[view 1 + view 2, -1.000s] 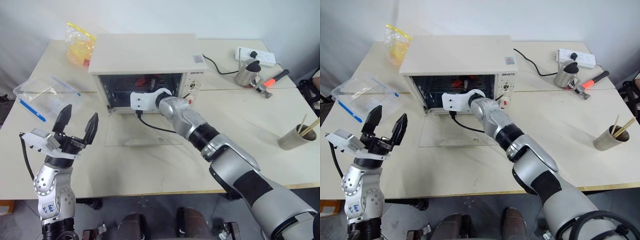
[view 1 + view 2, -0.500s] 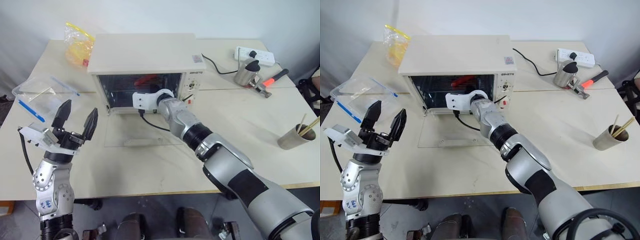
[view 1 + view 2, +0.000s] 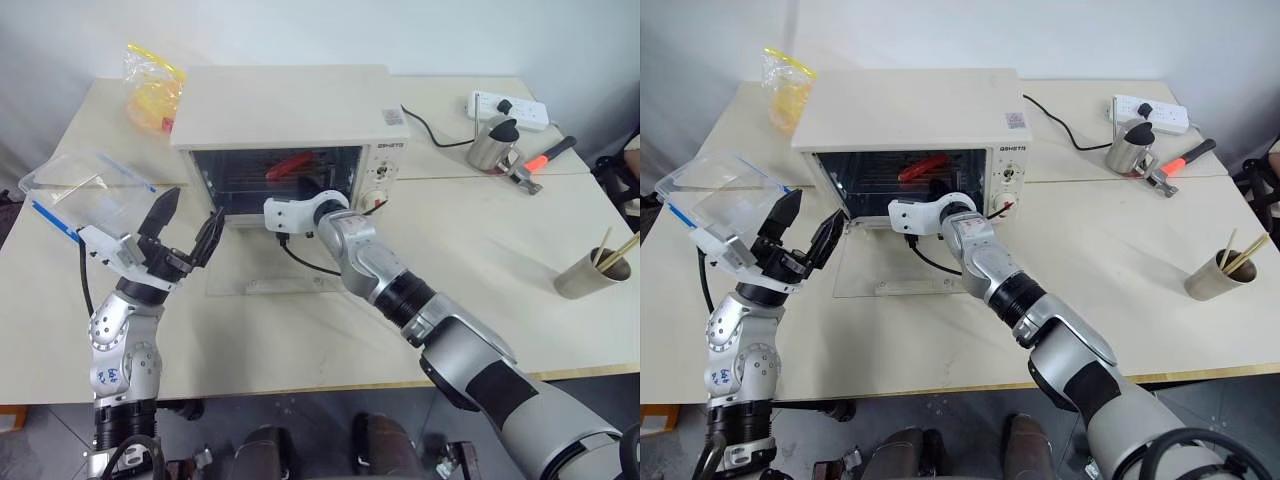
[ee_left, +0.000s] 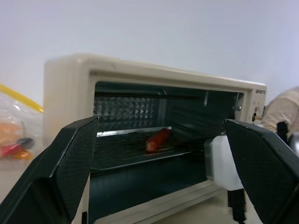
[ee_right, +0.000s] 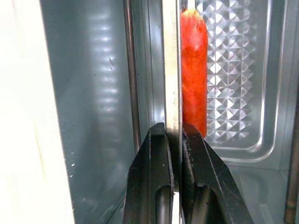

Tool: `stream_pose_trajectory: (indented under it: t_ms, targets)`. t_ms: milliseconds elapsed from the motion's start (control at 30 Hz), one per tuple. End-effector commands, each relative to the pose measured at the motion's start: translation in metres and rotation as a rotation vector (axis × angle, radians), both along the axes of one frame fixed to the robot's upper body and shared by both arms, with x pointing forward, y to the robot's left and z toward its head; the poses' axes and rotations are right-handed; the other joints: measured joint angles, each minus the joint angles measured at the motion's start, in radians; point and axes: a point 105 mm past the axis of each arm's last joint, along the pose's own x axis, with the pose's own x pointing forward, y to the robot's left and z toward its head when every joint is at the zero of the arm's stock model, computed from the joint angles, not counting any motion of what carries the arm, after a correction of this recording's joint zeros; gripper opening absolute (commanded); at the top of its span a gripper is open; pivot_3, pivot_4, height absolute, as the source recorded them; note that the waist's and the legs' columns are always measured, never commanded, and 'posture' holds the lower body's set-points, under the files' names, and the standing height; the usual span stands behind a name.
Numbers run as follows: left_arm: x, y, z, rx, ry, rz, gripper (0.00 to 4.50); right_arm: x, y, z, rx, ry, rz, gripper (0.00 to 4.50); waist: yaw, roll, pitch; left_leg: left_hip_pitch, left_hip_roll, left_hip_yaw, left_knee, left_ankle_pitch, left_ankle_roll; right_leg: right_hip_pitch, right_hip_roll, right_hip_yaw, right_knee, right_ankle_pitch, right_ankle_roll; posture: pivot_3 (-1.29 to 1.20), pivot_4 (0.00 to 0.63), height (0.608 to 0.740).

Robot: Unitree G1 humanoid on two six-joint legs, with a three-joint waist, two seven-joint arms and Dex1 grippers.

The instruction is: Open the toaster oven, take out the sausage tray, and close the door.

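oven (image 3: 290, 105) shell looks like matte cream painted metal, the tray (image 5: 224, 74) is dark with a shiny metal rim, sausage (image 5: 193, 70) kinda glossy, door (image 3: 285, 262) clear glass, table (image 3: 500, 250) smooth pale and matte, fingers (image 4: 70, 158) matte black plastic

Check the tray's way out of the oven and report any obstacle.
Nothing visible blocks it. The door lies flat open on the table, and the right gripper is shut on the sausage tray rim. The open left gripper hovers off to the door's left.

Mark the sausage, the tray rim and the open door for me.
sausage (image 5: 193, 70), right wrist view, mid-body.
sausage tray (image 5: 171, 70), right wrist view, front rim edge.
door (image 3: 290, 262), left eye view, glass pane lying flat.
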Motion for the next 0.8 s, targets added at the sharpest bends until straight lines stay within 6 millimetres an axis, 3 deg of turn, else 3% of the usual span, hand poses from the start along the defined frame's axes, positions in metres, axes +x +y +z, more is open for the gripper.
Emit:
stream_pose_trajectory:
  t_ms: [33,333,800]
  targets:
    - [0.0,0.0,0.009,0.024,-0.037,-0.017,4.5,-0.017,0.015,0.031,0.044,-0.087,0.079,0.02,-0.001,0.0,0.0,0.0,0.0,0.0,0.0,0.0,0.0,0.0,0.0,0.0,0.0,0.0,0.0,0.0,0.15,0.74]
    - [0.007,0.001,0.015,0.031,-0.042,-0.052,4.5,-0.053,0.014,0.035,0.048,-0.136,0.149,0.02,-0.002,0.0,0.0,0.0,-0.001,0.0,-0.007,0.0,-0.001,-0.002,0.0,-0.001,-0.003,0.0,0.0,0.0,0.15,0.74]
    - [-0.028,0.026,0.004,0.136,0.101,-0.051,4.5,-0.08,-0.007,0.045,0.043,-0.171,0.228,0.02,0.001,0.0,0.0,-0.002,0.0,0.0,-0.008,-0.001,-0.002,-0.004,0.002,-0.001,-0.007,0.0,0.0,0.0,0.15,0.74]
